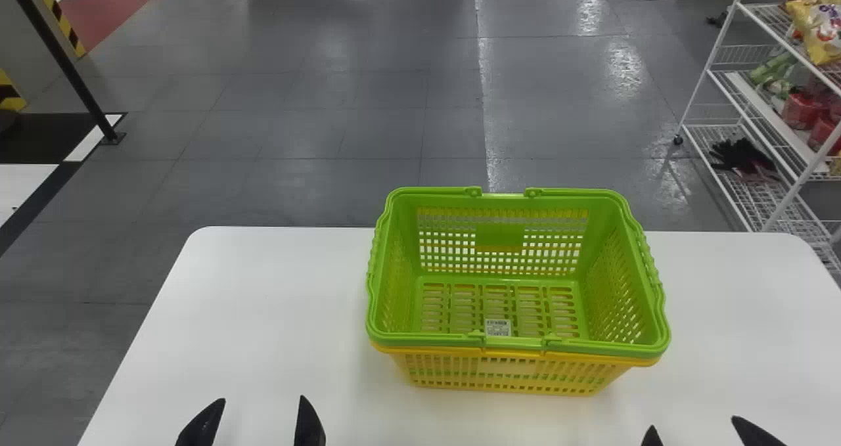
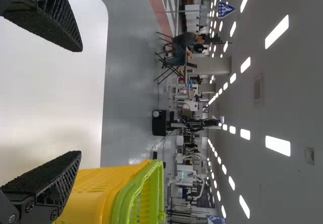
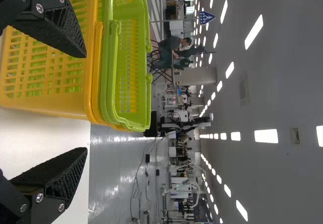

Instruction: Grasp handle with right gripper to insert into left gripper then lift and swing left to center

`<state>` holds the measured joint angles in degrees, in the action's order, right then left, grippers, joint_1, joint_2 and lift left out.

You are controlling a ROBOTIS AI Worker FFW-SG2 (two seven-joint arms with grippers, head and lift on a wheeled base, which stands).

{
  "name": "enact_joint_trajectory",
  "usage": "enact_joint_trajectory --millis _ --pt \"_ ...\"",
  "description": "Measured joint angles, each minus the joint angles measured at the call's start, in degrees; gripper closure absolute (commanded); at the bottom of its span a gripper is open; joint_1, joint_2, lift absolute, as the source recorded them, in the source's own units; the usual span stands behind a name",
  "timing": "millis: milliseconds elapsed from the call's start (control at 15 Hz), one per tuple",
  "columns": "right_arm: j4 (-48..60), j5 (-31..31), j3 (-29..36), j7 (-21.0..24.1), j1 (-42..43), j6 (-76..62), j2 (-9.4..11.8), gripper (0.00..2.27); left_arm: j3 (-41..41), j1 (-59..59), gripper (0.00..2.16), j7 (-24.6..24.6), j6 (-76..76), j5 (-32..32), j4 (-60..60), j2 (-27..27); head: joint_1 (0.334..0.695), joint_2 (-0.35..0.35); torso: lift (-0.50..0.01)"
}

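Green plastic basket (image 1: 499,236), set inside a yellow one (image 1: 506,366), stands upright on the white surface (image 1: 263,288), a bit right of the middle in the head view. Both baskets have handles (image 1: 427,342) folded down along their rims, and a small white label (image 1: 497,328) shows inside the green one. The left gripper (image 1: 263,399) is at the bottom edge, to the left of the baskets, its two black fingers spread. The right gripper (image 1: 693,422) is down at that edge too, nearer the right side, also parted and just short of the baskets. Past the surface is grey floor (image 1: 328,104), with a white wire rack (image 1: 706,71) on the right holding snack bags (image 1: 818,29) and dark gloves (image 1: 742,154).

In the left wrist view, the left gripper (image 2: 80,101) has its fingers wide apart, white surface between them, and the nested baskets appear beyond one finger.

In the right wrist view, the right gripper (image 3: 86,103) is wide apart as well, one finger in front of the yellow basket's holed wall. Ceiling lights (image 3: 266,136) run off into the room behind.
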<state>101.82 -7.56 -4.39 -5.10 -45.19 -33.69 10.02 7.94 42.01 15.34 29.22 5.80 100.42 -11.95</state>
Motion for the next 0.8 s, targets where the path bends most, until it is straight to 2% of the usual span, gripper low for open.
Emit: enact_joint_trajectory --millis 533,667,800 --pt "-0.1 0.0 0.0 0.1 0.0 -0.1 -0.1 0.17 0.1 -0.2 0.08 0.0 1.0 -0.4 -0.3 0.0 0.695 0.08 -0.093" --pt "-0.1 0.0 0.0 0.0 -0.1 -0.2 -0.2 0.17 0.1 -0.2 0.0 0.0 2.1 -0.4 -0.4 -0.1 0.695 0.08 -0.093" --pt "-0.1 0.0 0.0 0.1 -0.2 -0.4 -0.2 0.17 0.1 -0.1 0.08 -0.2 4.4 -0.4 -0.5 -0.1 0.695 0.081 -0.093"
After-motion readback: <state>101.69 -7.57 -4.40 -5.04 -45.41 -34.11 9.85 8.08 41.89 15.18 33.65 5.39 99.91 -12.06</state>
